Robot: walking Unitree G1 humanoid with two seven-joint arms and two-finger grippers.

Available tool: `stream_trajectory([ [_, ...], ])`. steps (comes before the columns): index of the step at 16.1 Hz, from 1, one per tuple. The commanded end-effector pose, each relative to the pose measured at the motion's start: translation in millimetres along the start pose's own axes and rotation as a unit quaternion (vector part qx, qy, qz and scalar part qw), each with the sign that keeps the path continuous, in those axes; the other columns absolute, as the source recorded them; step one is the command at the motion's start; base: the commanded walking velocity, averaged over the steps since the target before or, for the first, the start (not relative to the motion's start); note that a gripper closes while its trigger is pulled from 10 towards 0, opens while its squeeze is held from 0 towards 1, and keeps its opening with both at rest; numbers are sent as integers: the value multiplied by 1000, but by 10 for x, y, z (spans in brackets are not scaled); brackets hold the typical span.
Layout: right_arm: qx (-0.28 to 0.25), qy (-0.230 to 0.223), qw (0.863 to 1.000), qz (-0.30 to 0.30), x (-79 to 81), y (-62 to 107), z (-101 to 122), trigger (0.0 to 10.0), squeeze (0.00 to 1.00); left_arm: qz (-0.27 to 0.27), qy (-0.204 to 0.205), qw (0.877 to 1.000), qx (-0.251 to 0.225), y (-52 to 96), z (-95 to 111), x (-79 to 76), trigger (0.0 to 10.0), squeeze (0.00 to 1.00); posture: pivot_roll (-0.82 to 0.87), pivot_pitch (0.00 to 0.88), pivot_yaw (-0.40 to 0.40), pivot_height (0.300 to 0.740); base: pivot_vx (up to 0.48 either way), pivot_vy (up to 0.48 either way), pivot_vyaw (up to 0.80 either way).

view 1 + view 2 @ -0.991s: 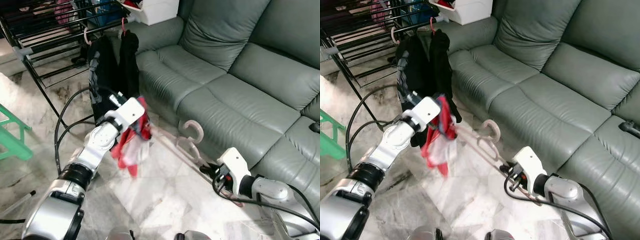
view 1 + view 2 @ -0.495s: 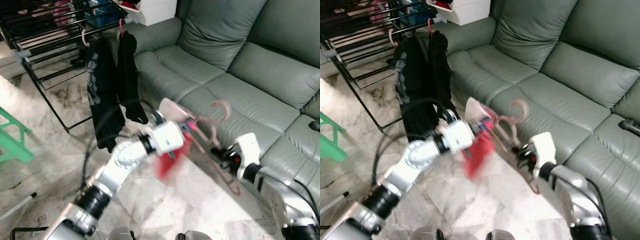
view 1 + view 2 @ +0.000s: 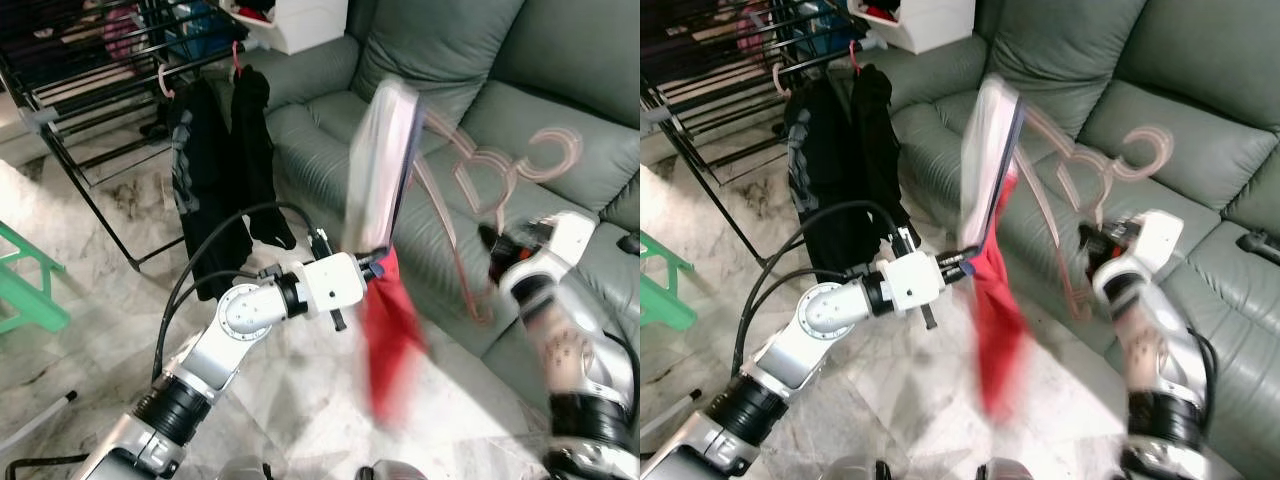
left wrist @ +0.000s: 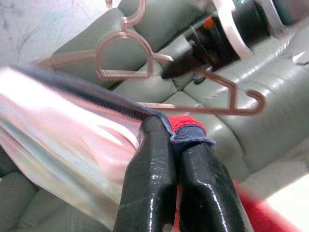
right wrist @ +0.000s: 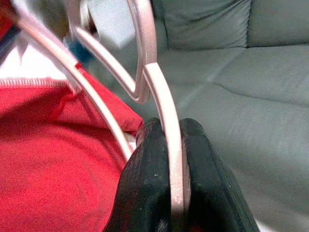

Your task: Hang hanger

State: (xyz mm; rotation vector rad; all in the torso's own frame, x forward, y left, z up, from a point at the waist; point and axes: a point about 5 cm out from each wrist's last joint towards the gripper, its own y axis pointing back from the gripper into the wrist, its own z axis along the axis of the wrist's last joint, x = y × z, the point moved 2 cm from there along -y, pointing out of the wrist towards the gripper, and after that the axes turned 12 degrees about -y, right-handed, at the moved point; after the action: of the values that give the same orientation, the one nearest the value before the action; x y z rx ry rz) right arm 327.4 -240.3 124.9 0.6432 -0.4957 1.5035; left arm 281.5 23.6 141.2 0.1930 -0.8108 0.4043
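My pink plastic hanger (image 3: pixel 470 190) is raised in the air in front of the sofa, its hook (image 3: pixel 553 150) curling up at the top, one thin bar pinched between my right gripper's (image 5: pixel 166 145) fingers. A red garment (image 3: pixel 392 335) with a pale, shiny panel is beside it, blurred; my left gripper (image 4: pixel 176 145) clamps its navy-edged red hem.
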Motion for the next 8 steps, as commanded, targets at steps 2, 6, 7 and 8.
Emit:
stream_trajectory([
  [2,-76,-100,991,48,319,-32,353,10000,0,-26,-15,999,32,17,-112,-130,10000,0,-54,23,32,740,0,0,0],
  [6,63,-54,969,234,1062,170,-65,10000,0,95,-82,983,134,54,-388,227,10000,0,-60,22,24,740,0,0,0],
  [7,98,-35,962,254,1096,252,-168,10000,0,118,-90,977,151,85,-436,304,10000,0,-59,22,22,740,0,0,0],
  [8,130,-11,955,267,1097,329,-261,10000,0,134,-102,972,167,121,-483,368,10000,0,-59,22,19,740,0,0,0],
])
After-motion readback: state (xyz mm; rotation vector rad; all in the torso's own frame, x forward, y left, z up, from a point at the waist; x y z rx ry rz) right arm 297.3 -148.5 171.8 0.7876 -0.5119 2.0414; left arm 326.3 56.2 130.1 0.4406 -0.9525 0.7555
